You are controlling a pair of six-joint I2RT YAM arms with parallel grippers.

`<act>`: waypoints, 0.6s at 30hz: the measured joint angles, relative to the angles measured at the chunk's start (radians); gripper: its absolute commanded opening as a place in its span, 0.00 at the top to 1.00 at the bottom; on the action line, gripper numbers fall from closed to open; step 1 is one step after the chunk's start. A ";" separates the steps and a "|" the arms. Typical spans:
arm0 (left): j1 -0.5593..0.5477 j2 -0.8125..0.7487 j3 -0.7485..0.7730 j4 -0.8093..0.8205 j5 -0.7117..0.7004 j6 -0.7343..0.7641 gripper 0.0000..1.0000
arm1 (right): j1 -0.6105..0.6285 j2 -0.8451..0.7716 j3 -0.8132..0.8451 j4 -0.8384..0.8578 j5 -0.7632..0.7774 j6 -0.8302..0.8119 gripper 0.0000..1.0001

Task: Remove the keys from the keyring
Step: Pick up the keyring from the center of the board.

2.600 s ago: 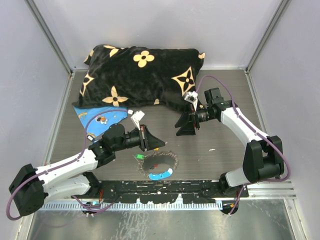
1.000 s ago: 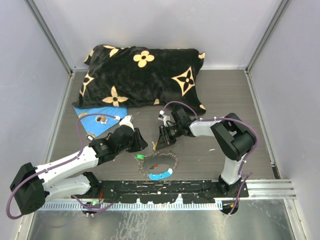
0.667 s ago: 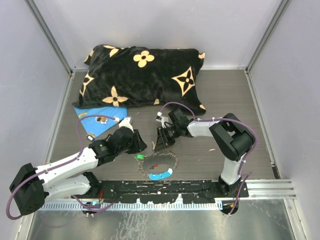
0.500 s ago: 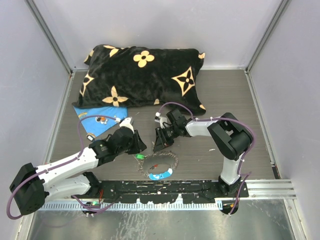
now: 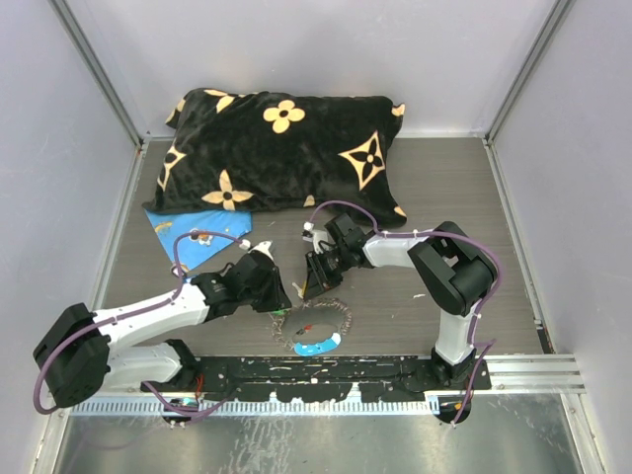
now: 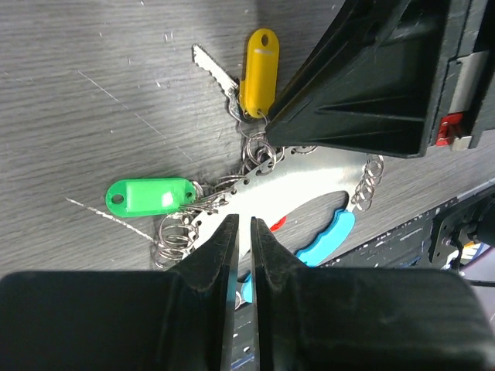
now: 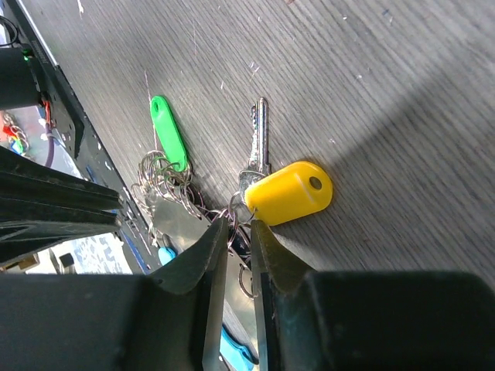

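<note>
1. Both my arms are down low over the worktop [image 5: 444, 197]. Their tips meet at the far side of the keyring [image 5: 341, 314], which lies flat near the front edge, between my two bases
2. Left gripper [image 6: 241, 226]: fingers pressed almost together, with only a thin slit between them. The tips sit over the cluster of small rings just beside the green tag [image 6: 151, 195]. I cannot tell whether a ring is caught in the slit
3. Right gripper [image 7: 240, 226]: fingers narrowly apart, with small rings showing in the gap at the tips. I cannot tell whether it pinches them or only straddles them
4. Keys [image 7: 261, 135]: the one I can make out is silver and lies flat on the worktop. Its blade points away from my right gripper and its head sits at the yellow tag [image 7: 290, 193]
5. The yellow tag lies against the outer side of one right fingertip. The green tag lies flat on the other side of the key, close by
6. Keyring detail: a flat, curved silver plate edged with small rings, with a light-blue curved section [image 6: 329, 236] on the side nearest my bases. The key and both tags hang from the ring cluster on the plate's far-left part, so nothing is off it
7. Surroundings: a black pillow [image 5: 286, 148] with tan flowers lies along the back. A blue sheet [image 5: 197, 229] lies at its near-left corner, well apart from the keyring
</note>
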 measured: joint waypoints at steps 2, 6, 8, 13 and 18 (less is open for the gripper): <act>0.000 0.015 0.008 -0.013 0.016 -0.006 0.89 | 0.000 0.000 0.002 -0.007 -0.001 -0.006 0.75; 0.000 0.058 0.031 -0.022 0.049 -0.013 0.89 | 0.000 0.000 0.003 -0.014 -0.002 -0.013 0.74; 0.000 0.078 0.039 -0.023 0.061 -0.015 0.89 | 0.001 0.000 0.005 -0.017 -0.005 -0.014 0.74; 0.000 0.113 0.049 -0.027 0.081 -0.016 0.89 | 0.008 0.000 0.007 -0.019 -0.011 -0.014 0.74; 0.000 0.124 0.056 -0.029 0.088 -0.016 0.89 | 0.018 0.000 0.007 -0.023 -0.017 -0.014 0.74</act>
